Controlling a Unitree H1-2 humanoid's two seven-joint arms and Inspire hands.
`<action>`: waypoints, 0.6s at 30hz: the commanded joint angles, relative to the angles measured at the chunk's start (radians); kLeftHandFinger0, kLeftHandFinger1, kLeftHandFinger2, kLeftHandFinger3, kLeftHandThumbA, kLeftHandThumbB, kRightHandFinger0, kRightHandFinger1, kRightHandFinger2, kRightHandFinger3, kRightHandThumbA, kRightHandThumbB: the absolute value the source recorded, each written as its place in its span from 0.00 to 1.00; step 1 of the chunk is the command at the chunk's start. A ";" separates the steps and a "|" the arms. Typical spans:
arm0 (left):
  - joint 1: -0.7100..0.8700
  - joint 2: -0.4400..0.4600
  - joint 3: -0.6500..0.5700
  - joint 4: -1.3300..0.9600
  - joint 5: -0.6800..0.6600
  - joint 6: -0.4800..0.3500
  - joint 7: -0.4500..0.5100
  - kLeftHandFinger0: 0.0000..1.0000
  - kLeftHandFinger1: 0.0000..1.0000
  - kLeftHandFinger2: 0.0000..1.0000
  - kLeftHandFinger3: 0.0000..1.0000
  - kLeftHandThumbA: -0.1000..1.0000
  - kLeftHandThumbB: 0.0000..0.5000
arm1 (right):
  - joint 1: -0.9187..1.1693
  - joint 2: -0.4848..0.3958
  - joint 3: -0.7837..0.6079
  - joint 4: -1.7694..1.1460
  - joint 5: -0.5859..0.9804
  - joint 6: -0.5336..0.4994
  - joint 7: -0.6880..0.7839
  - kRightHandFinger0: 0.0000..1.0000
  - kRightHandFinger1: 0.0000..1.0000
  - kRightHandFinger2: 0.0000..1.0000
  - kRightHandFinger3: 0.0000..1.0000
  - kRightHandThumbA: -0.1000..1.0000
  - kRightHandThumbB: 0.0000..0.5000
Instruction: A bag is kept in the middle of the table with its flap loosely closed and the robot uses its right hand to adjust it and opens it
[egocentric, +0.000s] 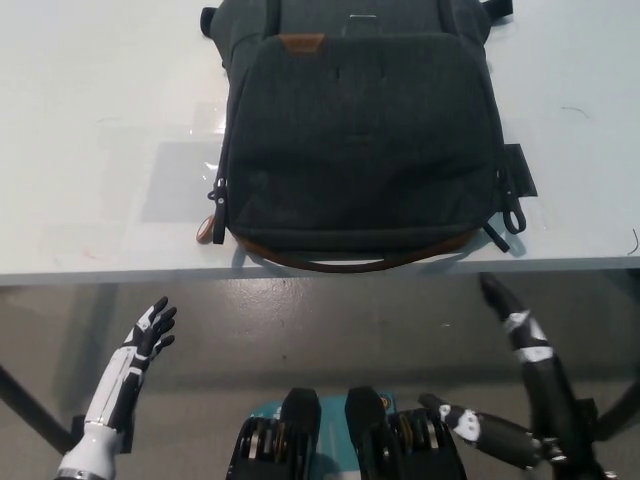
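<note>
Left hand (148, 335), white with black segments: lower left, below the near edge of the surface (90, 140), over the floor, fingers spread and pointing up, holding nothing, touching nothing.

Pale surface, bare on its left part with a faint rectangular sheen.

Backpack (365, 140), dark grey-green: lying flat mid-surface, top end running out of frame at the far edge, bottom at the near edge. Flap (365, 120) lies closed over the body, small brown tab (301, 43) near its upper left corner. Brown zipper pull (211, 226) hangs at the lower left corner. Brown strap (365, 263) loops along the bottom, slightly over the surface edge. Black strap ends (512, 190) stick out on the right side.

Right hand (520, 340), black: lower right, below the surface edge, fingers extended and apart, one pointing up toward the backpack's lower right corner, well short of it. Holds nothing.
</note>
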 joint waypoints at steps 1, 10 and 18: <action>0.010 0.011 0.003 -0.057 -0.011 -0.055 -0.017 1.00 1.00 1.00 1.00 1.00 1.00 | -0.057 -0.051 -0.080 -0.207 0.069 0.046 0.002 1.00 1.00 1.00 1.00 1.00 0.44; 0.015 0.006 0.001 -0.052 0.002 -0.056 -0.012 1.00 1.00 1.00 1.00 1.00 1.00 | -0.366 -0.151 -0.210 -0.151 0.296 0.254 0.017 1.00 1.00 1.00 1.00 1.00 0.68; 0.053 0.004 -0.004 -0.051 0.003 -0.069 -0.017 1.00 1.00 1.00 1.00 1.00 0.99 | -0.635 -0.239 -0.262 0.060 0.445 0.457 0.089 1.00 1.00 1.00 1.00 1.00 0.69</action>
